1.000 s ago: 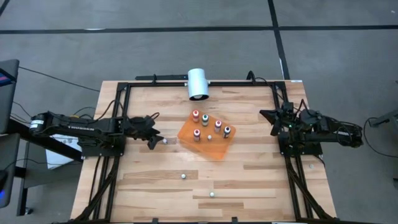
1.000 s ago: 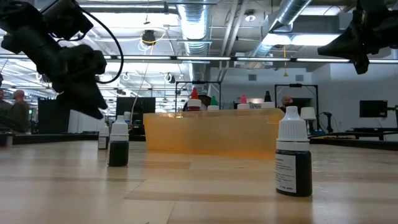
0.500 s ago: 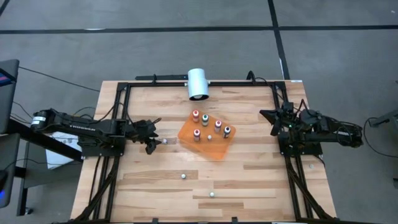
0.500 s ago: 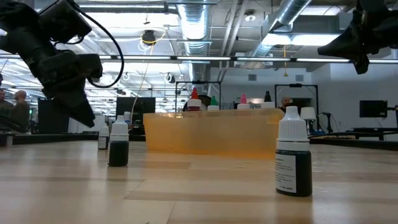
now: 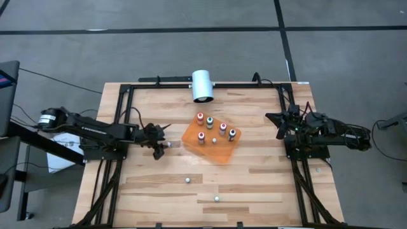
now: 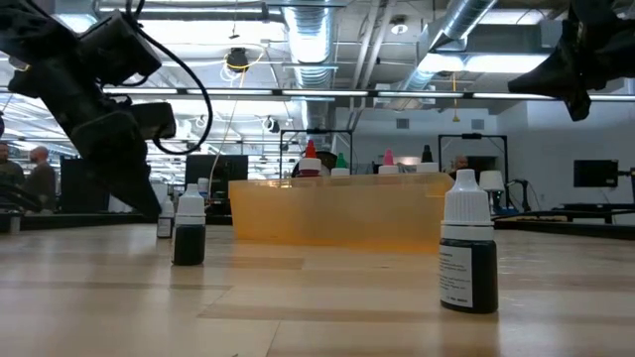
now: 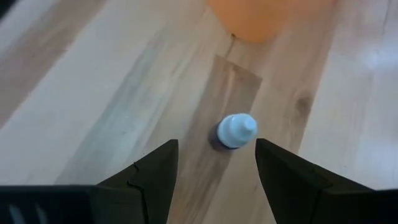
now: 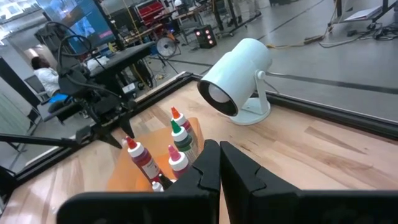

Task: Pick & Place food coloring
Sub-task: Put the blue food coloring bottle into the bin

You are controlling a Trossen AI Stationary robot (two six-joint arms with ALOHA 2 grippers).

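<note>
The food coloring is a set of tiny bottles. Several with red, green, pink and dark tops stand in the orange tray (image 5: 211,141) at mid-table. One white-capped bottle (image 7: 237,130) stands alone on the wood left of the tray (image 5: 168,145). My left gripper (image 5: 158,147) is open and low over the table just left of this bottle, which stands upright ahead of the gap between the fingertips (image 7: 216,168), touching neither. My right gripper (image 5: 280,124) is shut and waits raised at the table's right side, with nothing in it (image 8: 219,163).
Two more small bottles stand on the wood nearer the front edge (image 5: 188,180) (image 5: 217,198); in the low view they show large (image 6: 189,230) (image 6: 468,253). A white cylinder lamp (image 5: 202,86) stands at the far edge behind the tray. A black frame (image 5: 127,102) borders the table.
My left gripper has sunk toward the table beside the lone bottle and rolled a little about its own axis, its fingers staying equally far apart. The bottle has not moved.
</note>
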